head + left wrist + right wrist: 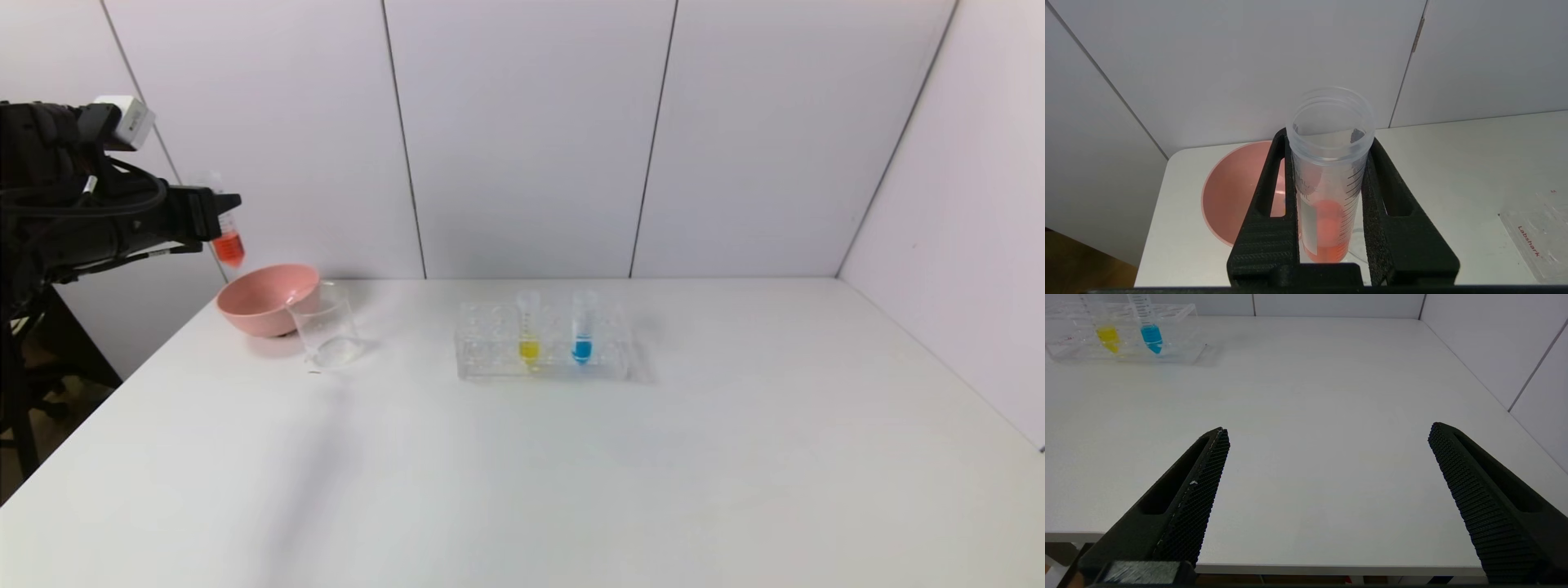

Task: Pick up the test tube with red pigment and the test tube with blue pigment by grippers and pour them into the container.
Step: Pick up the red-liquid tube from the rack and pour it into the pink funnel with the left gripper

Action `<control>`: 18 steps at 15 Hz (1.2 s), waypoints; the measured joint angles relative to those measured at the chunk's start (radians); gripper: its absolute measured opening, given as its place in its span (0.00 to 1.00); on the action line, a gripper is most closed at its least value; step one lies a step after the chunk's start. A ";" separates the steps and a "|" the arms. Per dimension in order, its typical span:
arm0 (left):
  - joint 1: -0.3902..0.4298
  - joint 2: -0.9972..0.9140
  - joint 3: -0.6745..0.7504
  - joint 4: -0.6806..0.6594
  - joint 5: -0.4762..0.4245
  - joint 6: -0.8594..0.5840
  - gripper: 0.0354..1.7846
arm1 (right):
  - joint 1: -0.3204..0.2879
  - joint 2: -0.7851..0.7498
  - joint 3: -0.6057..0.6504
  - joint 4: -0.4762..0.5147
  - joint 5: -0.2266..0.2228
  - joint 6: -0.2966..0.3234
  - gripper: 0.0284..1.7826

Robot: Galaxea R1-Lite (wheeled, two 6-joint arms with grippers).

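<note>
My left gripper [222, 211] is shut on the test tube with red pigment [228, 243] and holds it nearly upright, high above the pink bowl at the table's far left. In the left wrist view the tube [1327, 196] sits between the black fingers [1274, 228], red liquid at its bottom. The clear beaker container [325, 327] stands on the table beside the bowl, below and to the right of the tube. The test tube with blue pigment [582, 327] stands in the clear rack [490, 359]; it also shows in the right wrist view [1150, 332]. My right gripper [1327, 433] is open, empty, near the table's front edge.
A pink bowl [265, 298] sits at the far left, touching the beaker's side. A yellow-liquid tube [529, 331] stands in the rack left of the blue one. White wall panels close the back and the right side.
</note>
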 joint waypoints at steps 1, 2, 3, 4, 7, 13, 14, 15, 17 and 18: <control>0.000 0.001 0.000 0.000 -0.002 0.002 0.24 | 0.000 0.000 0.000 0.000 0.000 0.000 1.00; -0.001 0.001 0.000 0.000 -0.002 0.006 0.24 | 0.000 0.000 0.000 0.000 0.000 0.000 1.00; -0.001 0.001 0.000 0.000 -0.007 0.014 0.24 | 0.000 0.000 0.000 0.000 0.000 0.000 1.00; -0.001 0.001 0.000 0.001 -0.014 0.019 0.24 | 0.000 0.000 0.000 0.000 0.000 0.000 1.00; 0.005 0.002 0.004 0.002 -0.019 0.032 0.24 | 0.000 0.000 0.000 0.000 0.000 0.000 1.00; 0.013 0.003 -0.014 0.005 -0.022 0.069 0.24 | 0.000 0.000 0.000 0.000 0.000 0.000 1.00; 0.016 0.002 -0.017 0.004 -0.025 0.079 0.24 | 0.000 0.000 0.000 0.000 0.000 0.000 1.00; 0.018 0.002 -0.020 0.004 -0.029 0.082 0.24 | 0.000 0.000 0.000 0.000 0.000 0.000 1.00; 0.020 0.003 -0.029 0.008 -0.039 0.097 0.24 | 0.000 0.000 0.000 0.000 0.000 0.000 1.00; 0.020 0.004 -0.034 0.009 -0.040 0.104 0.24 | 0.000 0.000 0.000 0.000 0.000 0.000 1.00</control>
